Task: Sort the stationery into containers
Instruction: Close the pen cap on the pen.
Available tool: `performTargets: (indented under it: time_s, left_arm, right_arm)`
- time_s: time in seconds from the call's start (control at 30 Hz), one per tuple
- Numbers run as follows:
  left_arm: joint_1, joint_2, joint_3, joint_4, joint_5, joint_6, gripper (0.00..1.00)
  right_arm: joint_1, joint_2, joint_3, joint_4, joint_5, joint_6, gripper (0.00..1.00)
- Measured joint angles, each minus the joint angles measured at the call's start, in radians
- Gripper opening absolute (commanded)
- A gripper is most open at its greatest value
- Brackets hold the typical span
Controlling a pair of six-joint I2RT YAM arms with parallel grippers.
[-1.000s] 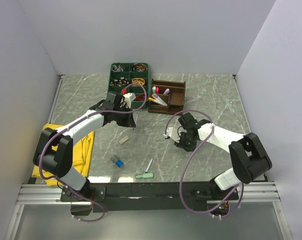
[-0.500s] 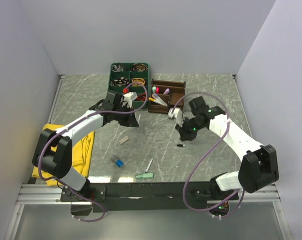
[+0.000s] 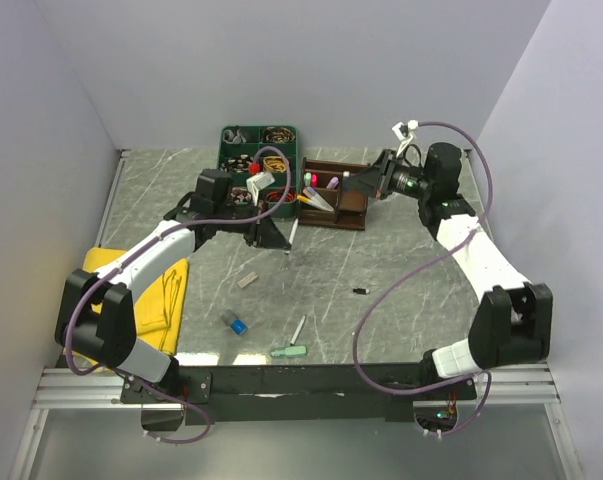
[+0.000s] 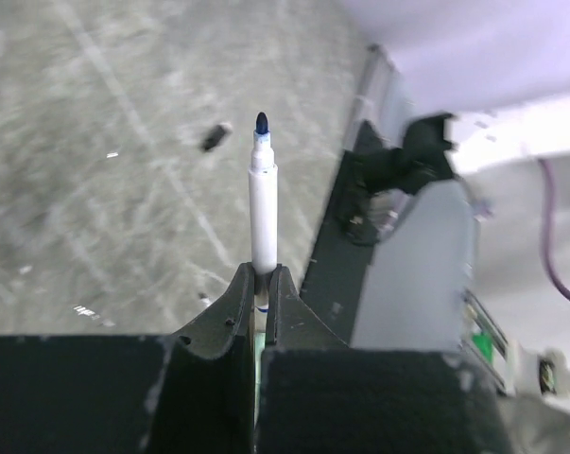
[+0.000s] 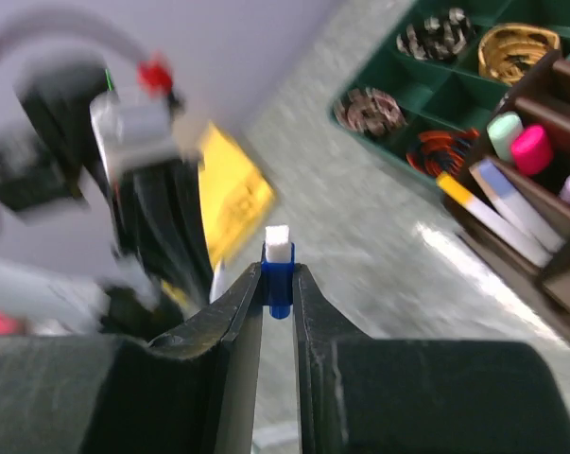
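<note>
My left gripper is shut on a white pen with a dark blue tip, held above the table in front of the organiser. In the left wrist view the pen sticks out past the gripper. My right gripper hovers over the dark brown organiser and is shut on a small blue-and-white piece. The organiser holds several highlighters. On the table lie a black bit, a beige bit, a blue cap, a white pen and a mint eraser.
A green compartment tray of small items stands behind the left gripper, touching the organiser's left side. A yellow cloth lies at the left edge under the left arm. White walls close in the table on three sides.
My right gripper rose from the table middle and swung back to the organiser with the blue-and-white piece. My left gripper shifted slightly right and tilted, and the pen now shows.
</note>
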Motion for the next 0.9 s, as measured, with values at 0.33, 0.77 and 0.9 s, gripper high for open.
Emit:
performTargets:
  time_s: [0.33, 0.77, 0.9]
  left_arm:
    - [0.044, -0.01, -0.011, 0.221, 0.233, -0.178, 0.01]
    - [0.044, -0.006, -0.013, 0.368, 0.274, -0.312, 0.01]
    - [0.044, -0.004, -0.013, 0.391, 0.274, -0.332, 0.01]
  right_arm:
    - [0.072, 0.138, -0.063, 0.473, 0.01, 0.503, 0.0]
    - [0.16, 0.143, -0.026, 0.537, 0.029, 0.56, 0.0]
    - [0.184, 0.146, -0.026, 0.536, 0.032, 0.563, 0.0]
